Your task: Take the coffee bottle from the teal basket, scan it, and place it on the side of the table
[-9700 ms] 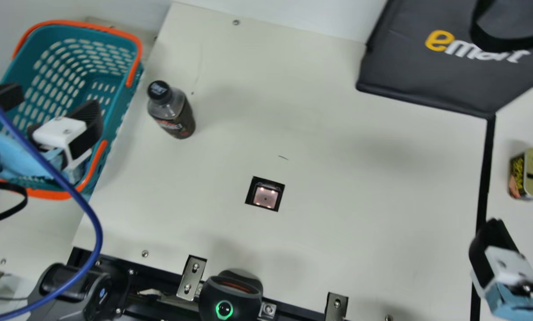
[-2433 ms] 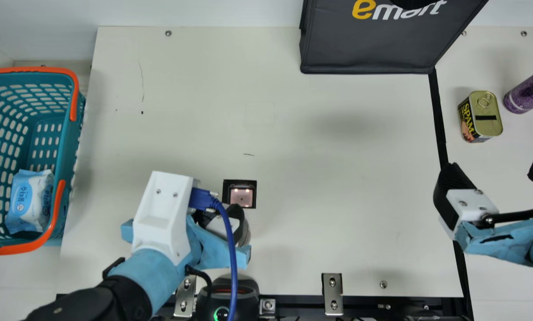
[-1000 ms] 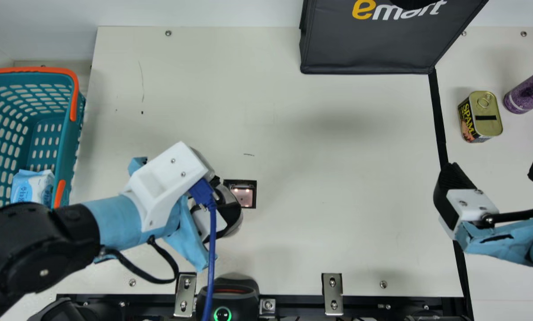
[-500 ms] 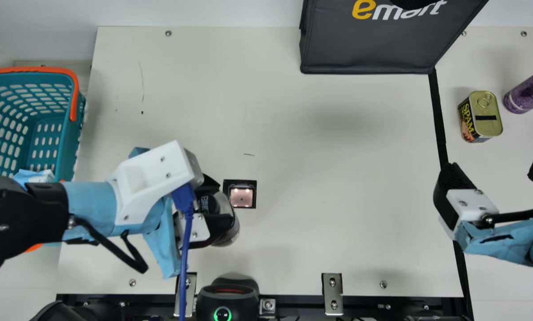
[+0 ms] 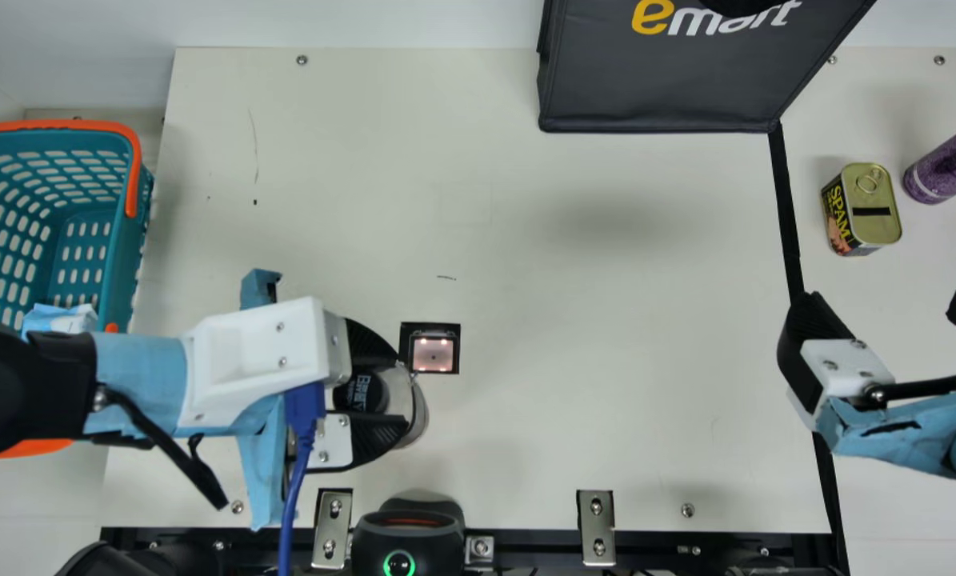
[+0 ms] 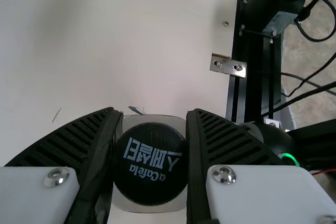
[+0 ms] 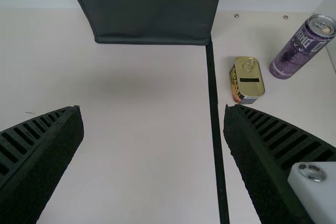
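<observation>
Reference landmark: the lit scanner window in the table. On its near side, a black device shows a green ring light. Just beside the window, to its near left, the left gripper clamps the coffee bottle between both fingers, cap exposed. Well to the window's right, the right gripper is spread. The teal basket lies well left; to the far right stand a rectangular can and a purple can. Farthest, beyond the window and rightward, is a black bag.
</observation>
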You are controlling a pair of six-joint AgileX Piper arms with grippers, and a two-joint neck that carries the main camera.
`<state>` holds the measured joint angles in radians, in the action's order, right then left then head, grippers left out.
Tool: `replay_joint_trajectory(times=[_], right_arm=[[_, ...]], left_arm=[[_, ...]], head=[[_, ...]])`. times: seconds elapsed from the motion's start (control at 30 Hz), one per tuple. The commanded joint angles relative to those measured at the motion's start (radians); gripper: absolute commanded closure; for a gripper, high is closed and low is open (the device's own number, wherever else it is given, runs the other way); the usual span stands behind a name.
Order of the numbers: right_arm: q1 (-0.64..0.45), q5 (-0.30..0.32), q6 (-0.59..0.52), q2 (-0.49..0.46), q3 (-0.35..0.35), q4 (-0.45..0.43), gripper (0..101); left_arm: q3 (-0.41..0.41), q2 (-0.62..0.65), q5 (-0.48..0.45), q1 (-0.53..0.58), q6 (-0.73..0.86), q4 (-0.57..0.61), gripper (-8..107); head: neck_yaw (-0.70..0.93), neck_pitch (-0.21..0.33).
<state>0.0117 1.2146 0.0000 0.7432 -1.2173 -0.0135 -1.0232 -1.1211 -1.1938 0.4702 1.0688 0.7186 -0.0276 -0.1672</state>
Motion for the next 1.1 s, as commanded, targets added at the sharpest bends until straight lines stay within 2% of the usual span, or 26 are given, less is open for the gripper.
replay_joint_trajectory(times=[0.0,0.23,0.5,1.07], right_arm=[[0.000,0.000,0.000,0.000,0.000,0.000,6],[0.000,0.000,0.000,0.000,0.000,0.000,6],[0.000,0.000,0.000,0.000,0.000,0.000,6],[0.000,0.000,0.000,0.000,0.000,0.000,6]], left_arm=[[0.007,0.002,0.008,-0.001,0.030,0.003,107],[0.025,-0.009,0.055,0.013,0.073,0.015,107],[0.008,-0.070,0.172,0.064,0.027,0.010,107],[-0.165,-0.338,0.423,0.208,-0.152,-0.050,107]], head=[[0.000,0.029],[0.000,0.029],[0.000,0.029],[0.000,0.029]])
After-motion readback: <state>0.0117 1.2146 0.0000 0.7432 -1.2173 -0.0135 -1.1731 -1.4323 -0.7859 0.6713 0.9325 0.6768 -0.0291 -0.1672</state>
